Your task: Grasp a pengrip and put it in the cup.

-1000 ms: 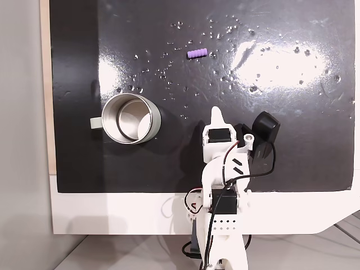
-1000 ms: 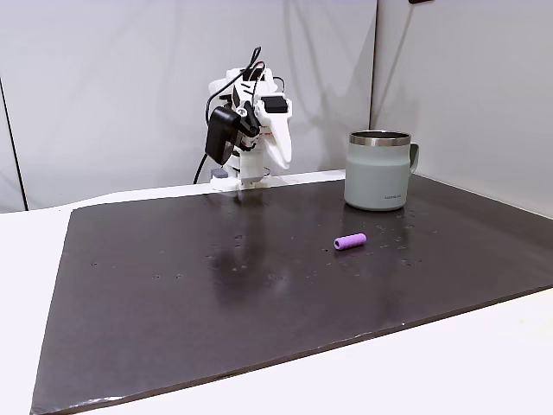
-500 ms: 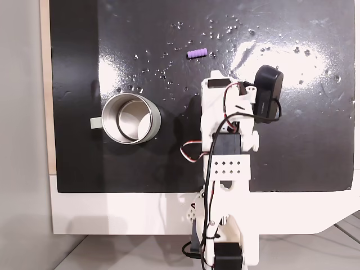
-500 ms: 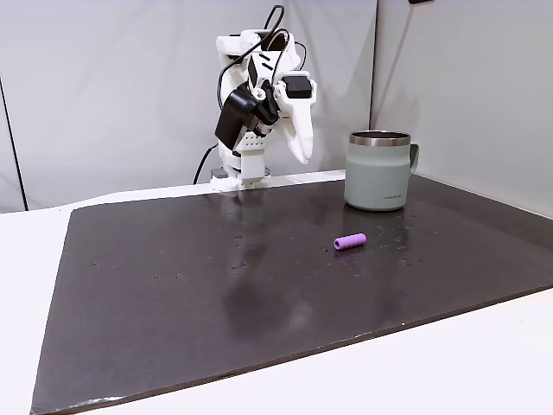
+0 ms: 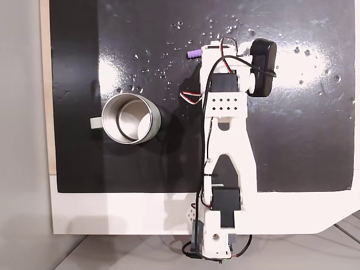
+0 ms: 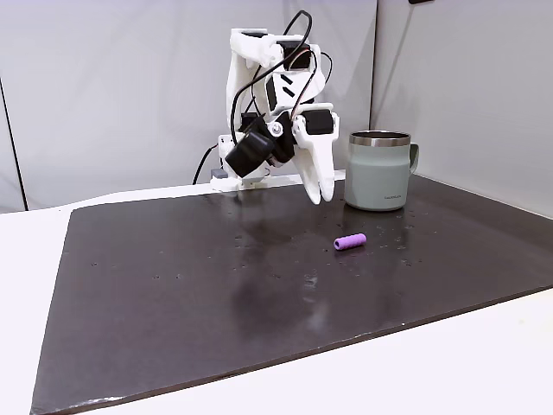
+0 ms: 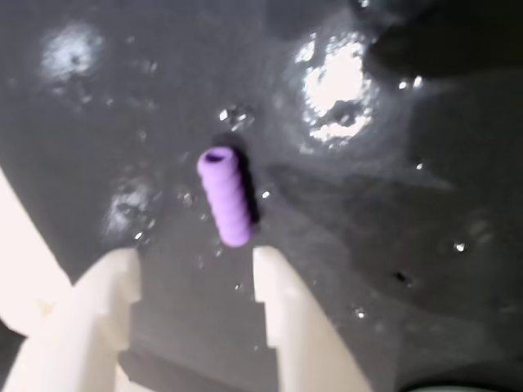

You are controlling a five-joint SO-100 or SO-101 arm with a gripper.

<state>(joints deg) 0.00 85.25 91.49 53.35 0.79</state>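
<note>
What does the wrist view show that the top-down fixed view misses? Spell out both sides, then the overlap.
Wrist view alone: the small purple ribbed pengrip's hollow end, and two pale fingers spread apart with bare mat between them. Top-down fixed view alone: the matte grey-green cup with its pale handle, left of the white arm, whose wrist overlaps the pengrip. Both: the pengrip lying on the glossy black mat.

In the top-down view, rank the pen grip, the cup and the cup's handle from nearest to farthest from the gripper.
From the gripper:
1. Pen grip, just left of it.
2. Cup, lower left.
3. Cup's handle, on the cup's far left side.
</note>
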